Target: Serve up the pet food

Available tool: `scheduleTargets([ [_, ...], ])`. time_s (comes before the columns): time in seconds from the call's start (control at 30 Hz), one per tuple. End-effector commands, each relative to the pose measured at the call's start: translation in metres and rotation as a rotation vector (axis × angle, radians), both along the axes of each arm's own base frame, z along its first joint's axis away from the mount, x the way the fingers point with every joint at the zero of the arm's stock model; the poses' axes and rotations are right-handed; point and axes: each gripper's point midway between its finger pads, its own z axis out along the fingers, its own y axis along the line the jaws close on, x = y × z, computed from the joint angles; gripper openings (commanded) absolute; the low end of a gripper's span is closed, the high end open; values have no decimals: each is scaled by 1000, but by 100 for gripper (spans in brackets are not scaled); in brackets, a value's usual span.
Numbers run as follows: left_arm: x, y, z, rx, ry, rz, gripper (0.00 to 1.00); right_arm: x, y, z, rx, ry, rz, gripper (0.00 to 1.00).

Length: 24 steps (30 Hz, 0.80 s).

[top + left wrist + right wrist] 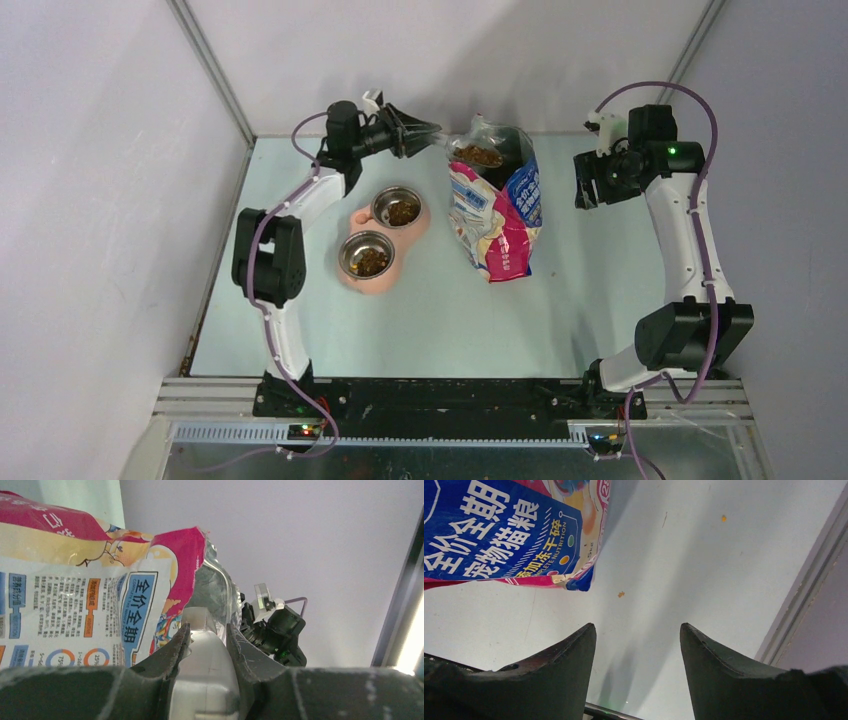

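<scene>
Dark-brown kibble pellets (pixel 403 211) lie in both steel bowls (pixel 376 205) of the pink feeder (pixel 357 216); more shows inside the open printed bag (pixel 500 215). Left gripper (pixel 207 628) clamps the translucent plastic scoop (pixel 202 650) at the bag mouth. Right gripper (pixel 638 626) gapes, empty. Serving judged nearly complete.

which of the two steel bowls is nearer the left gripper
The far steel bowl, at the back end of the pink feeder, lies nearer the left gripper holding the scoop at the bag. The other steel bowl sits closer to the arm bases.
</scene>
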Motion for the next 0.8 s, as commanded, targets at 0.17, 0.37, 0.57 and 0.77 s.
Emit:
scheduleTargets([
  [0.17, 6, -17, 23, -66, -57, -44, 0, 2, 0, 12, -68, -48, 33, 65],
  [0.37, 18, 14, 24, -87, -8, 40, 0, -3, -1, 9, -82, -44, 37, 65],
  [0.57, 9, -19, 33, -98, -11, -52, 0, -1, 4, 5, -118, -36, 75, 65],
  [0.77, 7, -3, 31, -108, 28, -35, 0, 2, 9, 2, -118, -34, 94, 65],
])
